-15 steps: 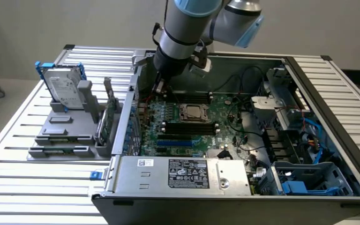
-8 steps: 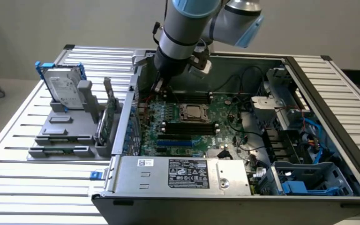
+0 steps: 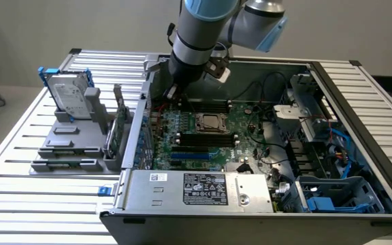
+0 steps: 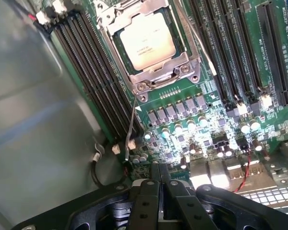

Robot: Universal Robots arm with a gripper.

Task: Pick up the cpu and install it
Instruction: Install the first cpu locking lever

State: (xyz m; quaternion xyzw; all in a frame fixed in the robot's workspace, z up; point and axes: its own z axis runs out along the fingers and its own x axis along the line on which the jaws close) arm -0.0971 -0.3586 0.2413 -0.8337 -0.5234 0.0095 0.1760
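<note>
The cpu (image 4: 146,40) lies flat in the metal-framed socket (image 4: 156,76) of the green board (image 4: 221,96), its pale silvery top facing up. It is square, so it has no long axis. Its edges run parallel to the socket frame and to the black memory slots (image 4: 93,81) on either side. There is faint print on its top, too weak to read.

In the exterior view the cpu (image 3: 210,121) sits near the middle of the board inside the open computer case (image 3: 359,97), between a far bank and a near bank of slots.

The fingers (image 4: 155,175) are pressed together with nothing between them. They hang over the board's edge, apart from the cpu, with a row of small grey components (image 4: 177,112) lying between. The arm (image 3: 196,35) comes down at the far left corner of the case.

At the near side of the case, a grey power supply (image 3: 196,191) carries a black-and-white label (image 3: 205,189) with writing too small to make out.

On the slatted tabletop (image 3: 19,194), to the exterior view's left, a silver hard drive (image 3: 70,94) stands upright in a grey holder (image 3: 67,148).
</note>
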